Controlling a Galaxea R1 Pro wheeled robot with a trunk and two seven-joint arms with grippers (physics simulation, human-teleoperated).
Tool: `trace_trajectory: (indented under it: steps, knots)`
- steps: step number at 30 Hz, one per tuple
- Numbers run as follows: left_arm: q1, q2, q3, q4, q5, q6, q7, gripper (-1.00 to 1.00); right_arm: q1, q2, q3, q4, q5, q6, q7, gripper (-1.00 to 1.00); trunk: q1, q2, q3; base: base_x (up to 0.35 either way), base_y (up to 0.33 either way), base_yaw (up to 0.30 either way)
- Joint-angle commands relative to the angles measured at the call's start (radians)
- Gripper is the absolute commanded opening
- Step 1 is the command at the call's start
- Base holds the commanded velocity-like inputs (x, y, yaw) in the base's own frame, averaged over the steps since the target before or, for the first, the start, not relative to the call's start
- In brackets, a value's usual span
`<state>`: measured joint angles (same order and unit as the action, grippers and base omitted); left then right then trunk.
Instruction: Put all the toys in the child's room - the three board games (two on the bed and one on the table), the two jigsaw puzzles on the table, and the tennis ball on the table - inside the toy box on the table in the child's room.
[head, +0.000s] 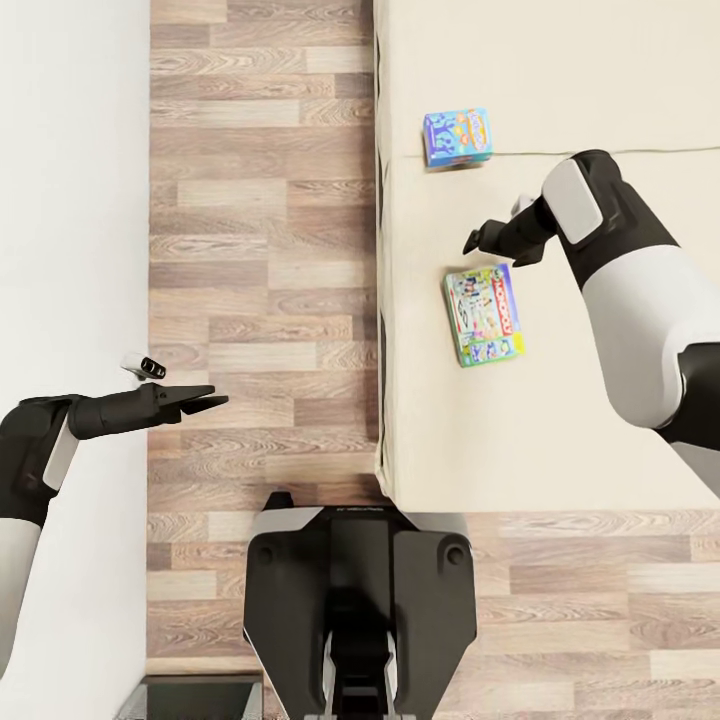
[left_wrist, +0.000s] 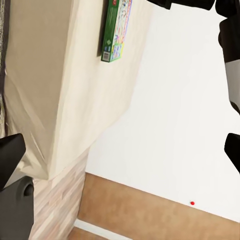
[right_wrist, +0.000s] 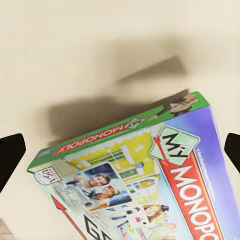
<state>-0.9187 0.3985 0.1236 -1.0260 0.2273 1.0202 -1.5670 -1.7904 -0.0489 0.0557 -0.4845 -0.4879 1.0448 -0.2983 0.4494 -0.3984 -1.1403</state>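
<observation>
We find the flat green-edged Monopoly game box on the beige mattress, just near of the right gripper, fingers spread, empty; left gripper likewise unclenched.

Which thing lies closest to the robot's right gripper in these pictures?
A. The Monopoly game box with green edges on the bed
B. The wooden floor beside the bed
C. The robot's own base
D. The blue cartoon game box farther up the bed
A. In the head view the right gripper hangs over the bed just above the Monopoly box, and the right wrist view looks straight down at that box.
</observation>
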Motion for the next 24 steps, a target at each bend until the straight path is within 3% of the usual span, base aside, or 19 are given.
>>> trace_trajectory:
  steps: [1, 24]
  knots:
    - [0.0, 0.0, 0.0, 0.0, 0.0, 0.011, -0.004, 1.0, -0.001, -0.001, 0.006, -0.001, -0.01, 0.002, -0.008, 1.0, 0.001, -0.002, -0.003, 0.0, 0.0, 0.0]
    - [0.0, 0.0, -0.001, 0.0, 0.0, 0.011, -0.004, 1.0, -0.074, 0.002, 0.005, 0.009, 0.041, 0.002, -0.007, 1.0, 0.001, -0.002, -0.036, 0.0, 0.0, 0.0]
